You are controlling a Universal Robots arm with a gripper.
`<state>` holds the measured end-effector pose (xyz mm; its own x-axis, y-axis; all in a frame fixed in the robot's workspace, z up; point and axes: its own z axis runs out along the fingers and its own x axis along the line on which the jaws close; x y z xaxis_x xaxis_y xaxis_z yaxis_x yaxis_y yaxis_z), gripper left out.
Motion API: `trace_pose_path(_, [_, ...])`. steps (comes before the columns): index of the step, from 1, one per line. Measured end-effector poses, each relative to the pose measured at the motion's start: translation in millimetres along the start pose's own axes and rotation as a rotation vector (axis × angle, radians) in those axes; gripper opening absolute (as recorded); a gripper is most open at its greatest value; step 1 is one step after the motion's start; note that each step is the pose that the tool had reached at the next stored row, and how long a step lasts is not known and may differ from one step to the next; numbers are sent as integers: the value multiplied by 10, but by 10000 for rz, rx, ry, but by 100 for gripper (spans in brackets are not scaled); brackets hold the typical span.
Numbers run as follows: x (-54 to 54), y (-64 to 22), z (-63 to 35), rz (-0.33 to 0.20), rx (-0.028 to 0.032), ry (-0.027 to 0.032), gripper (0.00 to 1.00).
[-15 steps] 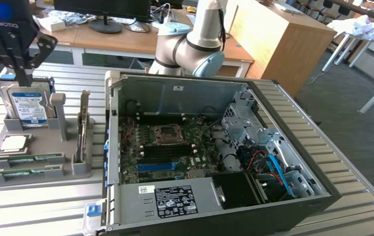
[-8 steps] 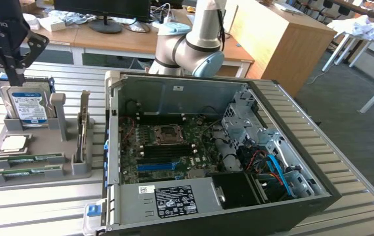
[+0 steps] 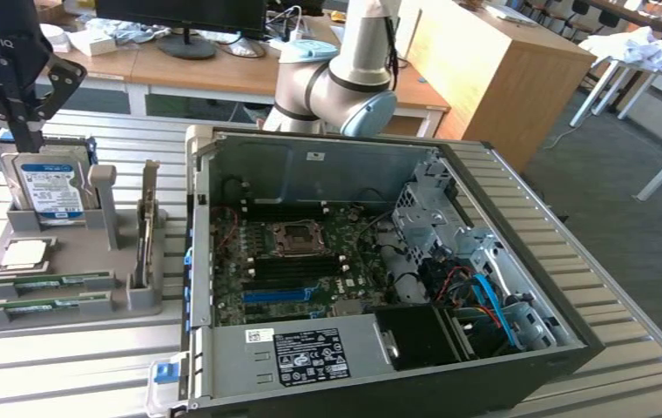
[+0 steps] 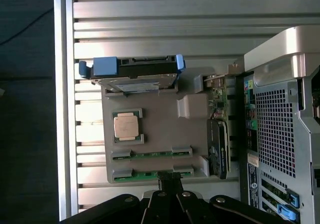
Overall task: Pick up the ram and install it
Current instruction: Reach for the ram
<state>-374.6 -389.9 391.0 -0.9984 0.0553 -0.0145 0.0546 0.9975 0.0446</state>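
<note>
Hanging high at the exterior view's left, the gripper (image 3: 29, 139) has its fingers pressed tight together and holds nothing. Just under it a hard drive (image 3: 50, 187) stands up at the far end of a grey tray (image 3: 87, 252). The ram (image 3: 46, 283) stands on its long edge in a slot at the near end of that tray, so it cannot slide. A second stick (image 3: 41, 305) stands just beside it. The open computer case (image 3: 307, 161) sits to the right, with its board (image 3: 296, 261) facing up to take the ram.
</note>
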Motion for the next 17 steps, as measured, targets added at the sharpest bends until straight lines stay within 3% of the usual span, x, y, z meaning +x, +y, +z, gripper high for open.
trace_pose_path(14, [59,4,0,-1,1,-1,10])
trace_pose_path(17, [58,-28,-1,0,1,-1,10])
